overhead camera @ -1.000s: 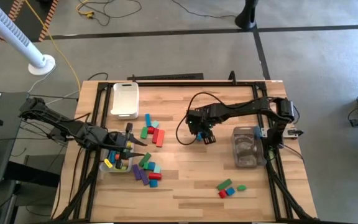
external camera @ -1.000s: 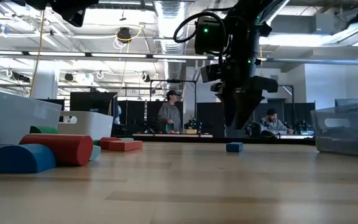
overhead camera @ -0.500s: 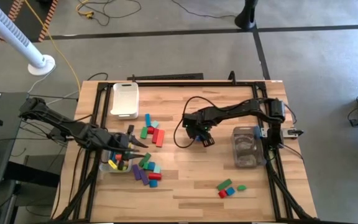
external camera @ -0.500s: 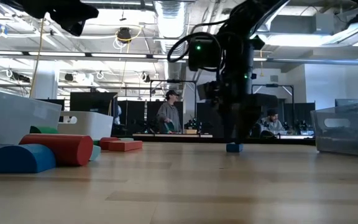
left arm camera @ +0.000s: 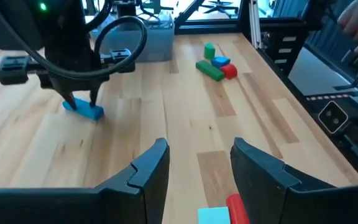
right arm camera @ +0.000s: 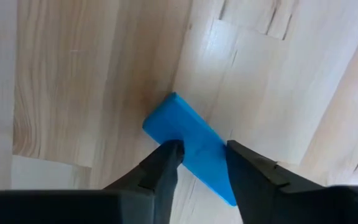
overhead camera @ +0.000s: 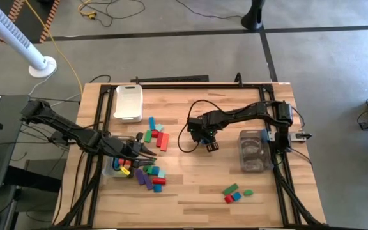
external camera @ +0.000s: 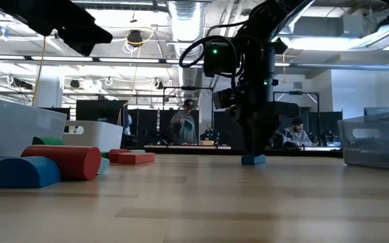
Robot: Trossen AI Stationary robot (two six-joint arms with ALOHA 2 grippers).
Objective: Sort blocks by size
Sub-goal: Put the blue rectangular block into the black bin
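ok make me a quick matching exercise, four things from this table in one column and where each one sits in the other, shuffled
Things:
1. blue block
2. white tray
3. clear bin
4. left pincer

Places:
A. by the table's right edge
B. over the block pile on the table's left side
C. far left corner of the table
D. between the right pincer's fingers, mid-table

Pairs: 1-D, 2-C, 3-A, 4-B

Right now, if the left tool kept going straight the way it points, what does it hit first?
Likely nothing near: the left tool, jaws apart, faces bare table. The blue block under the right tool lies off to one side; depth is uncertain.
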